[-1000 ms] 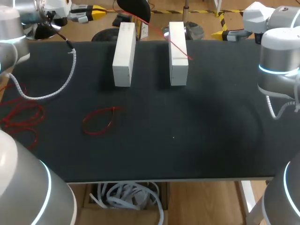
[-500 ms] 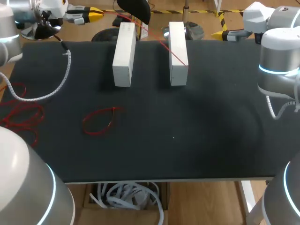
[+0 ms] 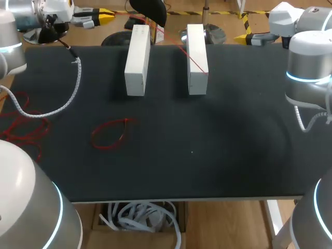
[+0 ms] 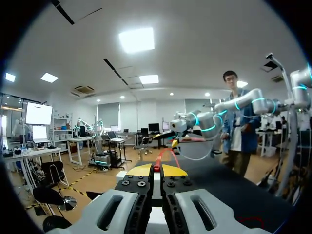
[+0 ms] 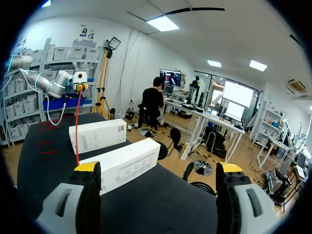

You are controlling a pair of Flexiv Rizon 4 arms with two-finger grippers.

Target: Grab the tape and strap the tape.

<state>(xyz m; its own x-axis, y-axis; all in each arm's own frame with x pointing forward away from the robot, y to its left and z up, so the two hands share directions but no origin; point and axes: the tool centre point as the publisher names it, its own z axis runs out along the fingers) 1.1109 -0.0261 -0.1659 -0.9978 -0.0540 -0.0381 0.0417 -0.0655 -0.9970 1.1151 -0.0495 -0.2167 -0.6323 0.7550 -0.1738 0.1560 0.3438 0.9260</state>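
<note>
fig. robotics laboratory, two-armed test bench. a black-covered table [image 3: 207,155] forms the work surface. the grey jointed left arm [image 3: 21,197] and right arm [image 3: 311,57], each banded by a lit cyan ring, stand at the table's left and right sides. trial props lie on the table: a left white block [image 3: 137,59] and a right white block [image 3: 197,62] at its far edge, a strand of red tape [image 3: 193,57] stretched over the right one, and a loop of red tape [image 3: 110,134] nearer its left side. a spiral-wrapped cable [image 3: 72,88] crosses the table's far left corner.
</note>
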